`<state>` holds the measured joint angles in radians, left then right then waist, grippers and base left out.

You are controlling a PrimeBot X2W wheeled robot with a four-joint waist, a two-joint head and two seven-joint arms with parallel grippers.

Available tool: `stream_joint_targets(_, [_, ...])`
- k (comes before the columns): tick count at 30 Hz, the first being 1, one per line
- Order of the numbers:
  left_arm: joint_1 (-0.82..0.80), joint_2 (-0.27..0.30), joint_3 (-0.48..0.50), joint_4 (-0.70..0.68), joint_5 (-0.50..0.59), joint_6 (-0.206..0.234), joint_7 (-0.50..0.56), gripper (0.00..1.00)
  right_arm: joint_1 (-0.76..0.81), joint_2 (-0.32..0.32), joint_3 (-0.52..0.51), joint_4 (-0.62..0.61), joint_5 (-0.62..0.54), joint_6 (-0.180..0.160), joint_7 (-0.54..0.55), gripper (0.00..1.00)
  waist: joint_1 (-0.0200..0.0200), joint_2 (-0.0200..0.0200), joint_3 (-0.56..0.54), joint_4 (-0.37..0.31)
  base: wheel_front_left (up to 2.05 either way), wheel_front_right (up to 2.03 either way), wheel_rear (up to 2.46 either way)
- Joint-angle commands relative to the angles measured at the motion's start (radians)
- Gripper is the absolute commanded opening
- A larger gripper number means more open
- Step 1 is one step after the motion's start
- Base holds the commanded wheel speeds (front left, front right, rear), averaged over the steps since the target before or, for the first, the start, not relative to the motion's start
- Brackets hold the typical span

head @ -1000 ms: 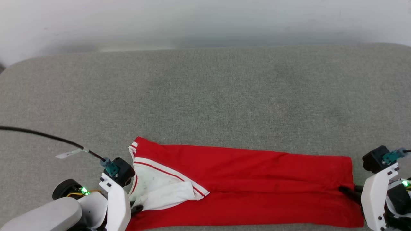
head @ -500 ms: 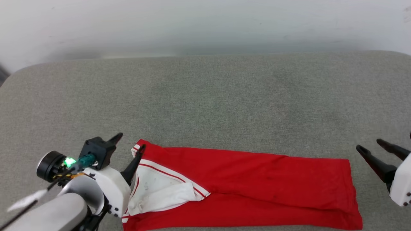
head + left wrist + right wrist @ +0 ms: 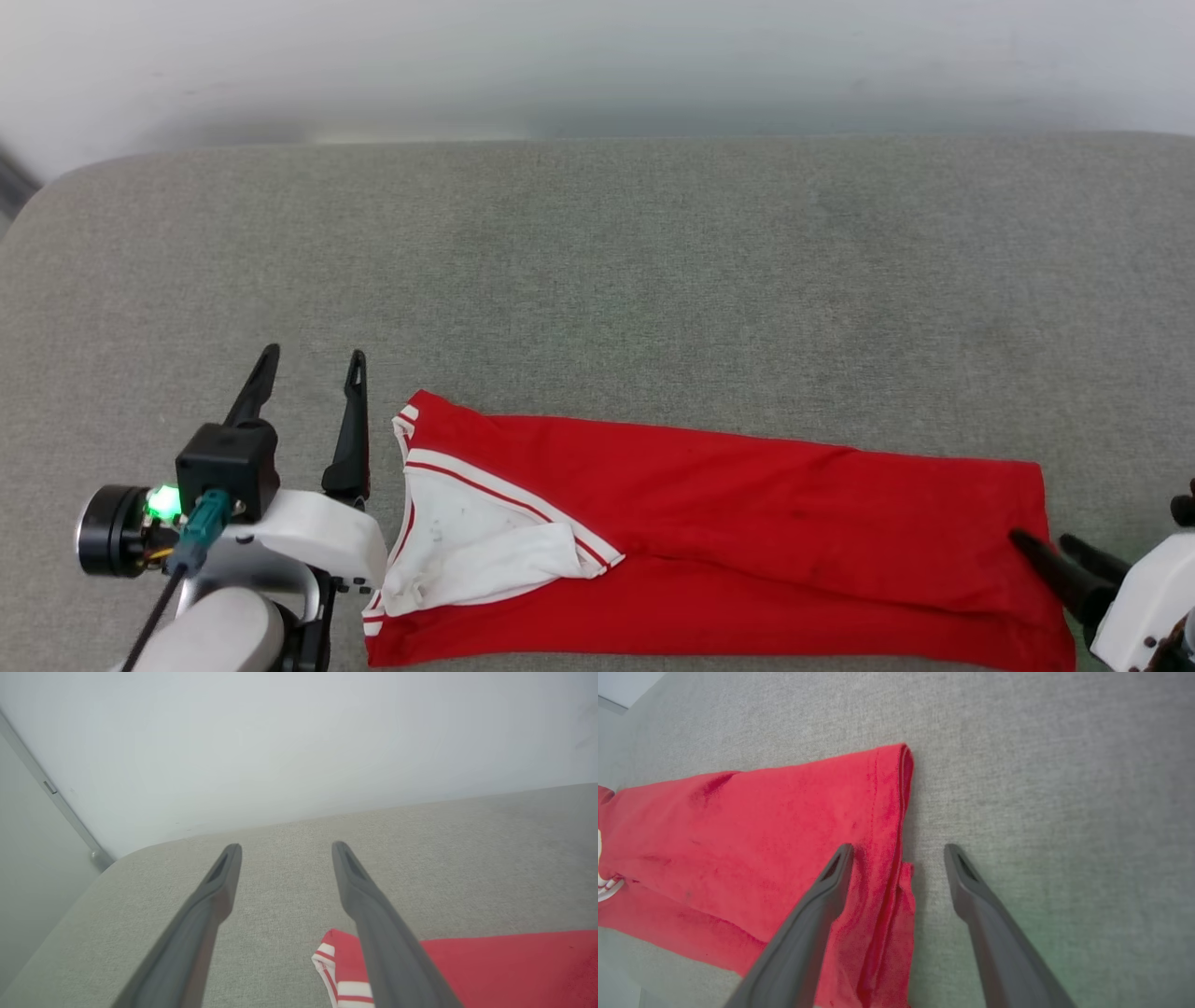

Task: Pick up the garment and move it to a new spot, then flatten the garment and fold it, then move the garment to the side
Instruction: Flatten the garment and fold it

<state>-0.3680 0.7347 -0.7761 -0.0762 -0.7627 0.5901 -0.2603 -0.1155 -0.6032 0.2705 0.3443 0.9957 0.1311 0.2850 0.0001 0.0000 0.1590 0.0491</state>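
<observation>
The garment [image 3: 728,523] lies folded into a long red strip along the near edge of the grey padded surface, with a white sleeve [image 3: 467,551] and striped trim at its left end. My left gripper [image 3: 314,355] stands open just left of that end, holding nothing. In the left wrist view its fingers [image 3: 286,847] spread over bare grey fabric, and the garment [image 3: 490,966] sits at the lower right. My right gripper [image 3: 1039,539] is open at the garment's right hem. In the right wrist view it [image 3: 897,848] straddles the hem of the garment [image 3: 761,826], one finger over cloth, one over grey.
The grey padded surface [image 3: 597,280] stretches far back to a white wall [image 3: 597,65]. Its rounded left corner [image 3: 121,858] lies beyond my left gripper. A dark cable [image 3: 154,611] runs along my left wrist.
Both grippers have opened and let go of the garment's ends. The left one has lifted and now points forward beside the garment. The right swung out and came back to the hem.
</observation>
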Motion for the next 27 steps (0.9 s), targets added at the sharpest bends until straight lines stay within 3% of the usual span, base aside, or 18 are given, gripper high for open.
stream_joint_targets(1, [0.029, -0.013, 0.027, -0.006, 0.027, 0.005, -0.007, 1.00, 0.016, 0.010, -0.007, 0.007, 0.010, -0.001, 0.007, 1.00, -0.0001, 0.0000, 0.004, 0.003, 0.00, 0.00, 0.00])
stream_joint_targets(9, [0.209, -0.167, 0.232, -0.014, 0.254, -0.023, -0.006, 1.00, 0.057, 0.085, 0.072, 0.035, 0.056, 0.000, 0.104, 1.00, -0.0001, 0.0000, 0.016, 0.022, 0.00, 0.00, 0.00])
stream_joint_targets(16, [0.314, -0.323, 0.392, -0.019, 0.421, -0.082, -0.006, 1.00, 0.053, 0.120, 0.148, 0.033, 0.069, 0.001, 0.152, 1.00, -0.0001, 0.0000, 0.019, 0.028, 0.00, 0.00, 0.00])
stream_joint_targets(17, [0.329, -0.343, 0.411, -0.020, 0.444, -0.093, -0.006, 1.00, 0.048, 0.122, 0.149, 0.034, 0.066, 0.001, 0.147, 0.92, -0.0001, 0.0000, 0.017, 0.030, 0.00, 0.00, 0.00])
stream_joint_targets(18, [0.344, -0.364, 0.431, -0.019, 0.464, -0.105, -0.005, 1.00, 0.043, 0.122, 0.148, 0.035, 0.062, 0.001, 0.135, 0.04, -0.0001, 0.0000, 0.015, 0.031, 0.00, 0.00, 0.00])
stream_joint_targets(19, [0.356, -0.384, 0.451, -0.019, 0.485, -0.115, -0.005, 1.00, 0.038, 0.119, 0.149, 0.036, 0.061, 0.001, 0.133, 0.00, -0.0001, 0.0000, 0.012, 0.030, 0.00, 0.00, 0.00])
stream_joint_targets(27, [0.441, -0.489, 0.548, -0.020, 0.632, -0.193, -0.005, 1.00, -0.009, 0.023, 0.109, 0.022, 0.033, -0.001, 0.094, 0.00, -0.0001, 0.0000, -0.025, 0.024, 0.00, 0.00, 0.00])
